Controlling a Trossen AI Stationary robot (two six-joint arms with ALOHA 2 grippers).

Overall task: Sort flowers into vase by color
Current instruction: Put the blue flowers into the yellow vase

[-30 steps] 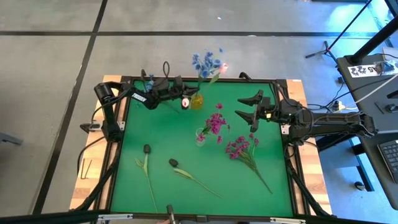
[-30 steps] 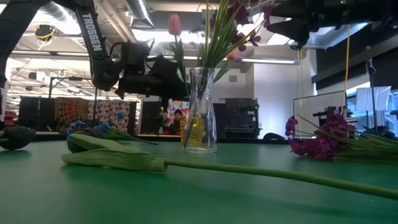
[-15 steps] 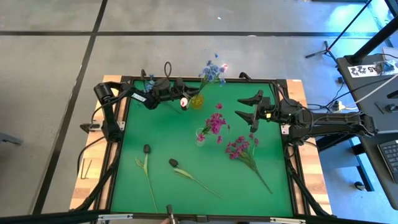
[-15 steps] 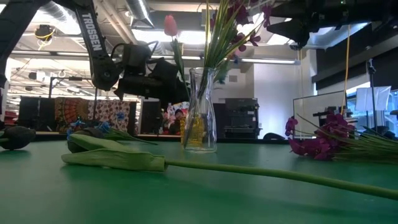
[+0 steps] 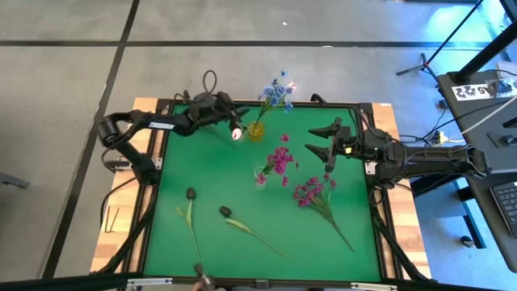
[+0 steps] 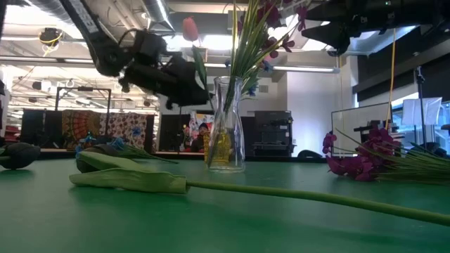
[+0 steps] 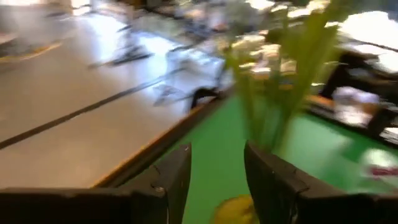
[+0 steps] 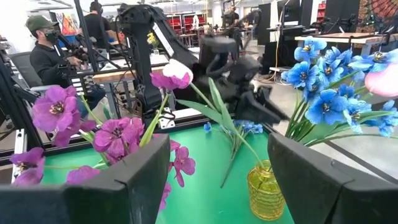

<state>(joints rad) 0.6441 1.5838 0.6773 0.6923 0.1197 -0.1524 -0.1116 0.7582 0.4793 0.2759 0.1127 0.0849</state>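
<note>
A small yellow vase (image 5: 256,132) stands near the table's far edge with blue flowers (image 5: 275,92) and a white-pink tulip (image 8: 171,74) in it; the tulip leans toward my left gripper (image 5: 236,129). That gripper is open just left of the vase, its fingers (image 7: 176,178) apart with green stems and the yellow vase in view past them. A clear vase (image 5: 260,177) at mid-table holds magenta flowers (image 5: 280,160). Another magenta bunch (image 5: 312,192) and two dark-budded flowers (image 5: 191,195) (image 5: 225,212) lie flat on the mat. My right gripper (image 5: 320,142) hovers open at the right.
A loose blue sprig (image 5: 194,104) lies by the far left corner. The table's raised black frame (image 5: 161,137) runs around the green mat. People and other equipment show in the room beyond the far edge. Bare green mat lies along the near right.
My left gripper has opened and let go of the tulip's stem, then risen and tipped up toward level beside the yellow vase. The tulip stays in the vase, its bud leaning slightly more toward that gripper. The blue flowers have swung a little toward the table's right.
</note>
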